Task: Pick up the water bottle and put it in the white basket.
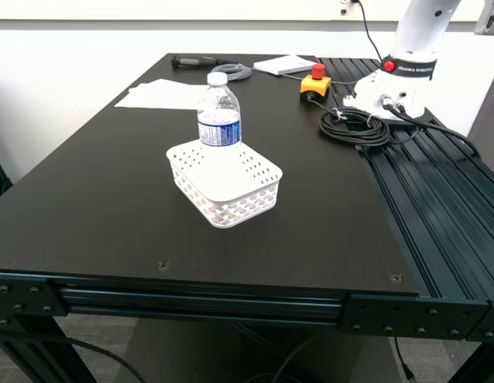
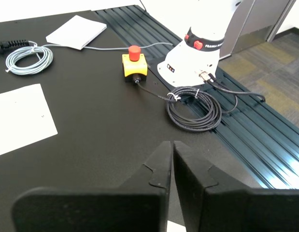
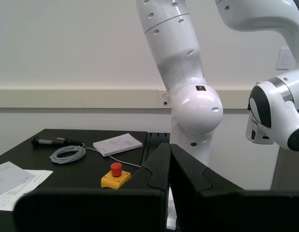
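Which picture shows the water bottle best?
The exterior view. There the bottle shows from cap to label, standing upright in the basket. Neither wrist view shows the bottle at all; they look past shut jaws at the far end of the table.

The water bottle [image 1: 219, 113] was clear, ribbed, glossy plastic; the white basket [image 1: 227, 185] perforated matt plastic; the counter [image 1: 103, 207] matt black; the neighbouring white robot arm [image 3: 188, 87] smooth and glossy.
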You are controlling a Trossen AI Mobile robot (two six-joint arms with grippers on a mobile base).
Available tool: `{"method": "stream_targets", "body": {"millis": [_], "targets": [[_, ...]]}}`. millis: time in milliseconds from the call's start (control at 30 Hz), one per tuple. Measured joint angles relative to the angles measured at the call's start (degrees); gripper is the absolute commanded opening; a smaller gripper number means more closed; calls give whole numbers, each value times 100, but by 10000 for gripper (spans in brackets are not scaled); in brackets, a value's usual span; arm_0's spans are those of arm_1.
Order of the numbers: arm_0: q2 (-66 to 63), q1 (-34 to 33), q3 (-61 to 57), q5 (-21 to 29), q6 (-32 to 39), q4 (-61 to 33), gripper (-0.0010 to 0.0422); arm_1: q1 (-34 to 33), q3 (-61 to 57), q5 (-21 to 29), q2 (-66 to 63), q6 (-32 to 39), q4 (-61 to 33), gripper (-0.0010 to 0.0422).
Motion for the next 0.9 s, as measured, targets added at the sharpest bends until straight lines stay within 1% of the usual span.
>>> {"method": "stream_targets", "body": {"millis": [100, 200, 267, 900], "targets": [[0, -4, 0, 0, 0, 0, 1, 0, -4, 0, 7, 0, -52, 19], [0, 0, 0, 0, 0, 0, 1, 0, -4, 0, 7, 0, -57, -3], [0, -2, 0, 0, 0, 0, 1, 0, -4, 0, 7, 0, -83, 2], [0, -4, 0, 0, 0, 0, 1, 0, -4, 0, 7, 0, -90, 0]]}}
